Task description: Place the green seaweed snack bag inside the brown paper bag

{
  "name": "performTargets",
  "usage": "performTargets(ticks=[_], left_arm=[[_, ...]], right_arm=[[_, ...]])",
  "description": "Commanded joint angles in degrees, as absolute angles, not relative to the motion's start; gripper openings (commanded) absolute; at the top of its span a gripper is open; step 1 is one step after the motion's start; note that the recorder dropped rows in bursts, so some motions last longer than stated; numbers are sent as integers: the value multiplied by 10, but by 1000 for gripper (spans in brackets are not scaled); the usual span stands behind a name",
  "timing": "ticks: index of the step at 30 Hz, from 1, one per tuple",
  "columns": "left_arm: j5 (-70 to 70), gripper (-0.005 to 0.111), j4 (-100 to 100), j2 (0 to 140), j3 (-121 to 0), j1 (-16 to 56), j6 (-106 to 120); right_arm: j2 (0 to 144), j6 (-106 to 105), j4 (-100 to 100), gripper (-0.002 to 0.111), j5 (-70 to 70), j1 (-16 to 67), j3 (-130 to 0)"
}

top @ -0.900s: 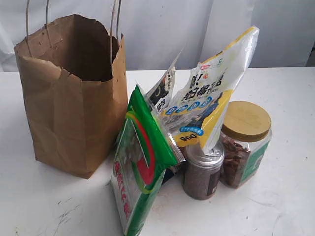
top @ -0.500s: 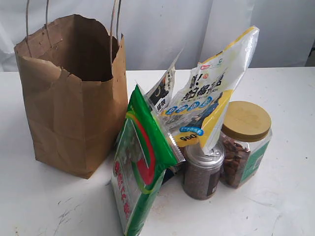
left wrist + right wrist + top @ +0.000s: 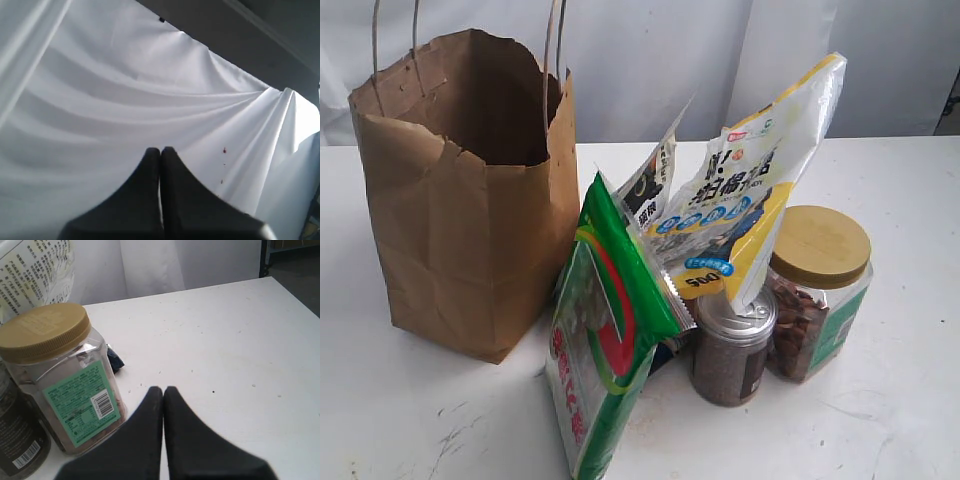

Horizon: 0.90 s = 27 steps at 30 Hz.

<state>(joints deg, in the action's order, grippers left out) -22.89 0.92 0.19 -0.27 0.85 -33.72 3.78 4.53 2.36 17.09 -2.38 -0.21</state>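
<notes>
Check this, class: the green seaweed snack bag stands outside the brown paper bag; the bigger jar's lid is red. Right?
No: the exterior view shows the bigger jar's lid is mustard yellow, not red. The green seaweed snack bag stands outside the brown paper bag.

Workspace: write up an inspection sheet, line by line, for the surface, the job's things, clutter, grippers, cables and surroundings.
Surface: white table, scuffed and speckled.
Job's things: brown paper bag upright, mouth open; green seaweed snack bag standing outside it, just to its right in the exterior view, not gripped.
Clutter: yellow-and-white pouch and black-and-white pouch behind the green bag; gold-lidded jar and silver-lidded dark jar beneath the yellow pouch.
Grippers: left gripper shut, empty, facing white cloth; right gripper shut, empty, over the table beside the gold-lidded jar.
Cables: nothing seen.
Surroundings: white curtain behind the table.
</notes>
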Motion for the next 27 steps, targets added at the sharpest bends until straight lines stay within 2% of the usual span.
performTargets(ticks=[1, 4, 7, 11, 14, 23, 27], left_arm=[[-153, 0, 9, 0, 0, 13, -449], [-100, 0, -40, 0, -1, 16, -515], [-5, 0, -178, 15, -81, 44, -571], [117, 0, -220, 133, -227, 115, -513], [156, 0, -220, 236, -295, 166, -449], [74, 0, -213, 478, -331, 277, -421], [14, 0, -218, 530, -330, 322, -420]], right_arm=[[35, 47, 24, 0, 168, -23, 0], [35, 47, 24, 0, 168, -23, 0], [35, 47, 24, 0, 168, -23, 0], [35, 47, 24, 0, 168, -23, 0], [35, 47, 24, 0, 168, -23, 0], [35, 47, 24, 0, 168, -23, 0], [35, 47, 24, 0, 168, -23, 0]])
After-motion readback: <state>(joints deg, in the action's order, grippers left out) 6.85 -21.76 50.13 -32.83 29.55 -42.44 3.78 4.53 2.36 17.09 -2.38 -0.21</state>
